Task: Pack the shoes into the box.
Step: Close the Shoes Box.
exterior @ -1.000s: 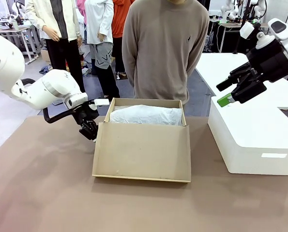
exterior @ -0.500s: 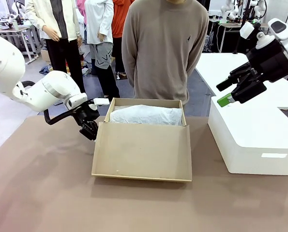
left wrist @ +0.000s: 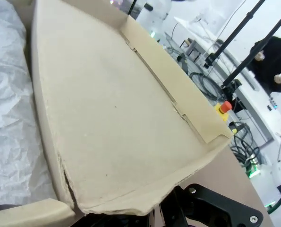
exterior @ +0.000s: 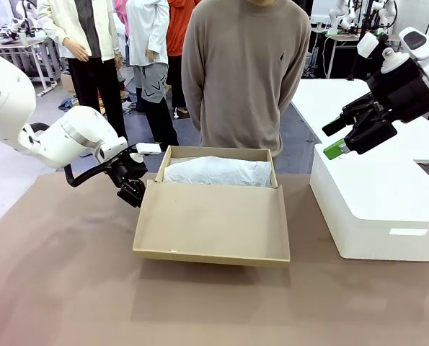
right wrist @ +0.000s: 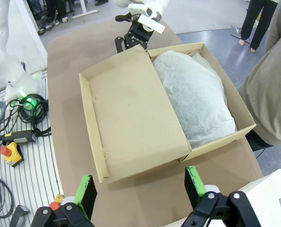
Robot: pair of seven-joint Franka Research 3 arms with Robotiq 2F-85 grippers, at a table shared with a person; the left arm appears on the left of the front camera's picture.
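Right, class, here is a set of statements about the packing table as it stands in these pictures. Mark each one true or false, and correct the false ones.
1. The box has white tissue paper inside. True.
2. The lid is folded shut over the box. False: it hangs open toward the robot, its inner face up.
3. The left gripper is at the lid's corner, beside the box's left wall. True.
4. The right gripper is shut on the tissue paper. False: it is open, its green pads wide apart, held high above the table.
5. The person is pressing both hands on the lid. False: the person stands behind the box with arms drawn back.
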